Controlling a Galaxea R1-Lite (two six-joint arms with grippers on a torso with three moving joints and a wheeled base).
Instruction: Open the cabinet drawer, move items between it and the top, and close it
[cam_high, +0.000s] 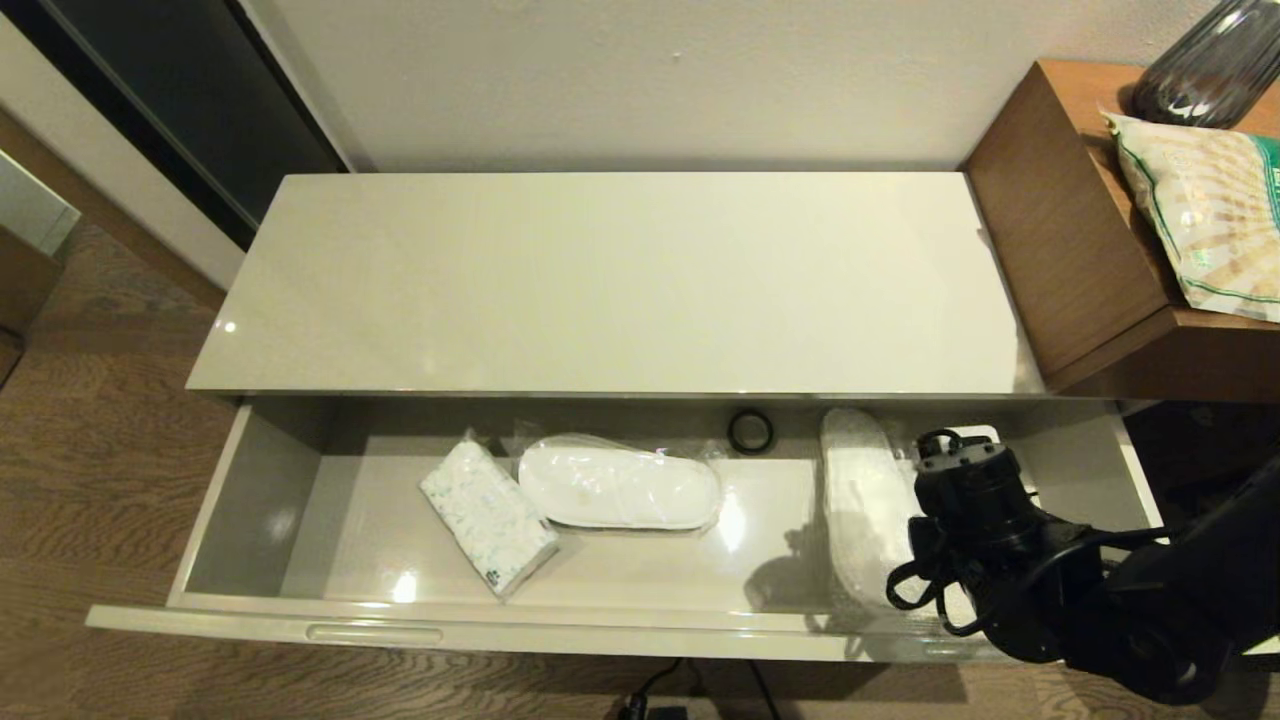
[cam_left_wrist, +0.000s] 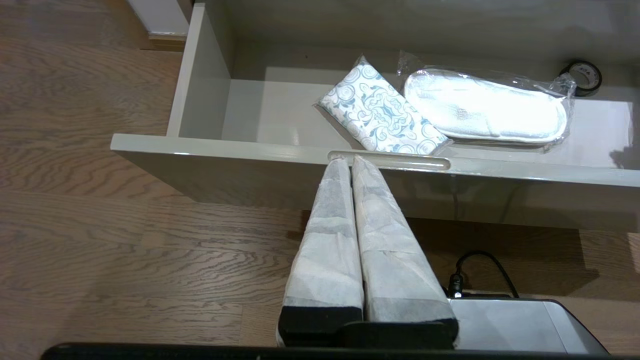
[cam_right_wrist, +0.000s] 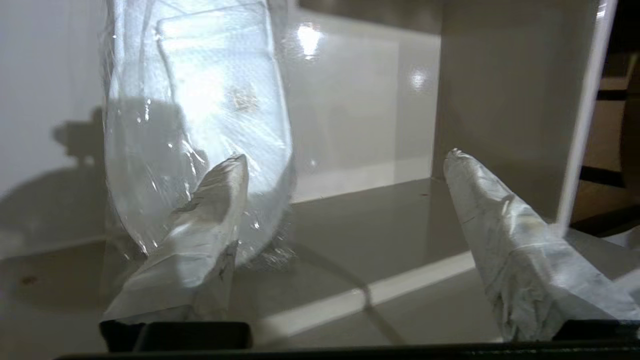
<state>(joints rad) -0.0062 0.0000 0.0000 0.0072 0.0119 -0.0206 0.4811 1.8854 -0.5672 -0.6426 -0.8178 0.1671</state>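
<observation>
The glossy cream-white cabinet drawer (cam_high: 255, 480) stands pulled out beneath the smooth, bare top (cam_high: 610, 280). On its shiny floor lie two flat white slipper pairs in crinkly clear plastic: one (cam_high: 618, 484) near the middle, touching a soft tissue pack (cam_high: 488, 516) with a blue swirl print, the other (cam_high: 862, 505) towards the right end. A black tape ring (cam_high: 750, 432) sits by the back wall. The right pincer (cam_right_wrist: 345, 160), fingers spread wide, is inside the drawer at that right-hand pair. The left pincer (cam_left_wrist: 348, 159), cloth-wrapped fingers pressed together, is at the recessed slot (cam_left_wrist: 390, 161) in the drawer's front edge.
</observation>
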